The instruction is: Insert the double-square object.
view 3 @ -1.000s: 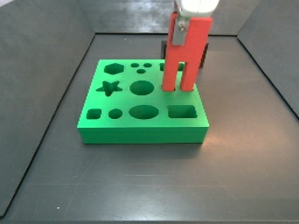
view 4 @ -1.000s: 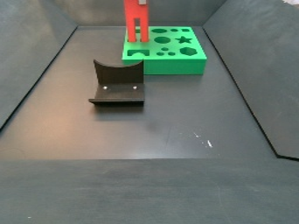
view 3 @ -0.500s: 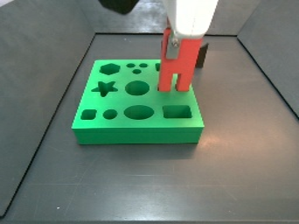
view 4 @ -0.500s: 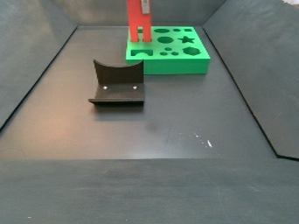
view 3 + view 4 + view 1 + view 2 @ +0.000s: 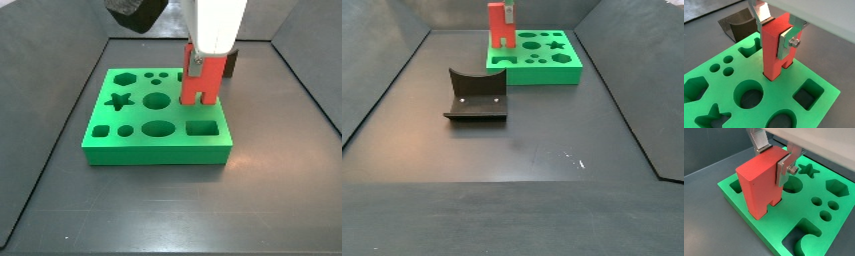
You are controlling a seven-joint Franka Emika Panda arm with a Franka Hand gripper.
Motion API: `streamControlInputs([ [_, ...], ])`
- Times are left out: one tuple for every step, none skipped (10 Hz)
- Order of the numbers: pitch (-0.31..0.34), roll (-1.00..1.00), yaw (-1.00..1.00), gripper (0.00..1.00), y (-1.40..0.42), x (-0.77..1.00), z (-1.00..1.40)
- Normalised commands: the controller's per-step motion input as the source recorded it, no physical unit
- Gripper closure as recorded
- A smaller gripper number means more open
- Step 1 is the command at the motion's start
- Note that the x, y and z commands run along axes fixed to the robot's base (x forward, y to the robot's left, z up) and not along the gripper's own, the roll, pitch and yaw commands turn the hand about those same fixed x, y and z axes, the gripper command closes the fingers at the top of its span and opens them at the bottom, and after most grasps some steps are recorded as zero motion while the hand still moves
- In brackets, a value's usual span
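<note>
Over the green board's side edge: the gripper point(image 5: 777, 30) clamps the double-square object point(image 5: 776, 49) upright, a silver finger plate point(image 5: 789, 41) flat on each side face, dark pads pressed to the red.
Place of the piece: its split lower end sits at the green board point(image 5: 827, 110), the prongs already sunk a little into their holes in both wrist views; the slot between them straddles the green rib.
Just changed: the red bar stands lower in a side view point(image 5: 202, 77) than half a second ago, and much lower than a second ago, when its prongs were already at their holes in the board.
Meaning for the task: judged from this, alignment is done and insertion is under way, not finished; most of the bar is above the board.
Otherwise unchanged: the fixture point(image 5: 476, 96) stands well apart on the floor, but the board has shifted slightly.
Risk: a slight tilt could jam a prong.
</note>
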Motion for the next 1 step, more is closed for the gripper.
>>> streamControlInputs([
  [0.0,0.0,0.0,1.0,0.0,0.0,0.0],
])
